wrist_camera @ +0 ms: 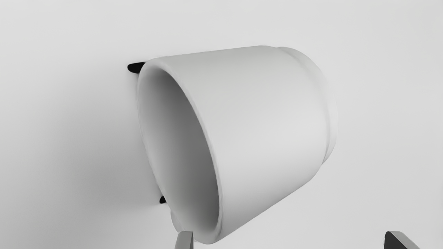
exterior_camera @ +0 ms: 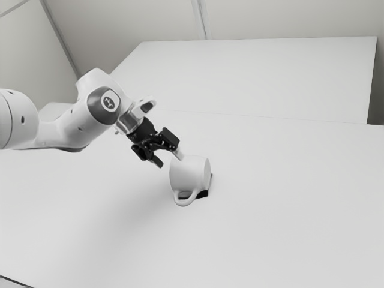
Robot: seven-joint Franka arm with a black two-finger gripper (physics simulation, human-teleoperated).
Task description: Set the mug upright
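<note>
White and tipped on its side, the mug [exterior_camera: 192, 173] is lying near the gripper [exterior_camera: 168, 158], whose two fingers are standing spread apart.

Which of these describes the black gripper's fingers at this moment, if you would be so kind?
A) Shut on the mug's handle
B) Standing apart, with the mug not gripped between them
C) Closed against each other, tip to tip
B: the wrist view shows the fingers wide apart, one by the rim of the mug, the other well clear of its wall.
</note>
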